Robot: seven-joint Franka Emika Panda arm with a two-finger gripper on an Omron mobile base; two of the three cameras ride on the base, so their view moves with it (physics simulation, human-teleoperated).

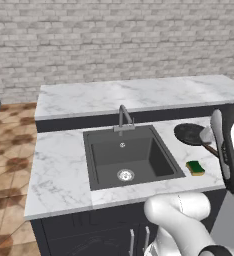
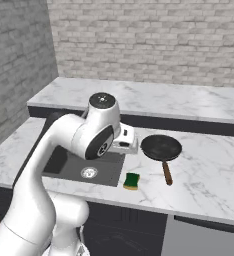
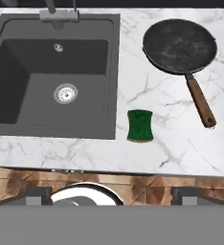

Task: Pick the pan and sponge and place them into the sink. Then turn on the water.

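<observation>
Marble, white with grey veining, makes up the worktop (image 3: pixel 171 143), and a square, deep, dark-grey matte sink (image 3: pixel 8 103) is cut into it, with a round silver drain (image 3: pixel 65 93) in its floor and a small overflow disc on its back wall. In the hand view the sink lies toward 9 o'clock, the round, shallow black frying pan (image 3: pixel 179 45) toward 1 o'clock, its straight brown wooden handle (image 3: pixel 200 102) running down toward 5 o'clock. Just right of the sink's rim rests the small rectangular sponge (image 3: pixel 140 126), showing from above its rough green top with slightly pinched sides. The right base view adds what that view hides: the sponge's yellow body under the green layer, and the pan's low rim seen from the side. The left base view alone gives the whole curved grey metal faucet (image 1: pixel 123 119) at the sink's back rim, where the hand view cuts it to its base at 12 o'clock. Pan, sponge and sink are apart from each other, both loose things on the bare worktop. The pincer's (image 3: pixel 112 194) two dark tips stand spread wide at the bottom of the hand view, holding nothing. A pale brick wall (image 1: pixel 114 40) rises behind a second, farther marble worktop.
</observation>
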